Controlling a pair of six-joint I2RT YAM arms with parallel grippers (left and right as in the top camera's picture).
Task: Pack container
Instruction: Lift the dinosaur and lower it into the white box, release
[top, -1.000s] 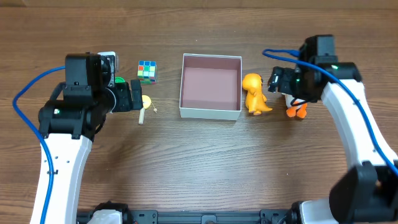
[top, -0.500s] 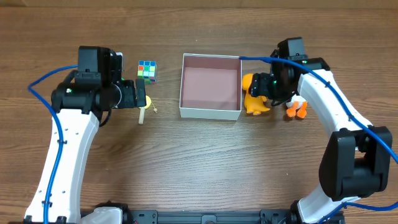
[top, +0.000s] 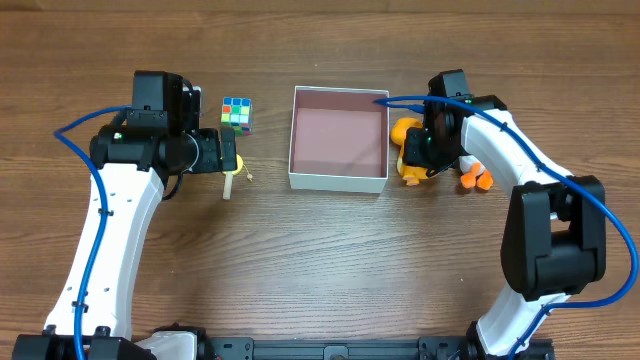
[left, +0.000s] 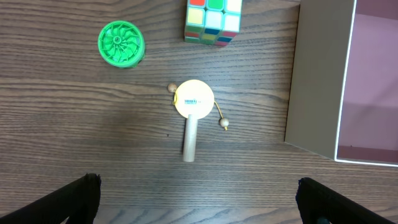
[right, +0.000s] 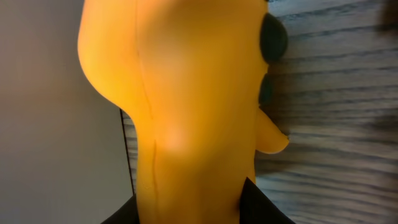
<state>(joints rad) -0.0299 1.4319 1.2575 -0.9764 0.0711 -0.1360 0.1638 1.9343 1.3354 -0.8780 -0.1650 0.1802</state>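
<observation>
Two arms here, and the right one is where the change is. A second ago it hung over the toy with orange feet (top: 477, 180). Now it has swung left and sits right on the orange dinosaur toy (top: 401, 131), hiding part of it from above. The left arm has only nudged a bit toward the middle, and none of the toys look moved.

The container (top: 338, 182) sits at the centre-back of the tabletop (top: 330, 260). The dinosaur is just beside its right wall.

Count: one container, one puzzle cube (top: 237, 114), one green disc (left: 120, 43), one little rattle drum (left: 193, 101), one dinosaur and one orange-footed toy.

The tabletop is dark wood grain. The container is a shallow square with thin white walls and a dull mauve inside. The cube has glossy coloured squares, and the disc is round with swirled ribs. The drum has a flat yellow round face, a pale wooden stick handle and two small beads on strings. The dinosaur is smooth orange plastic with a moulded seam and dark spots.

The left fingers (left: 78, 199) are spread wide at the bottom corners of the wrist view and hold nothing, with the drum lying ahead of them. The right fingers (right: 267, 205) show as dark tips either side of the dinosaur. I honestly can't tell if they're pinching it or just flanking it.
</observation>
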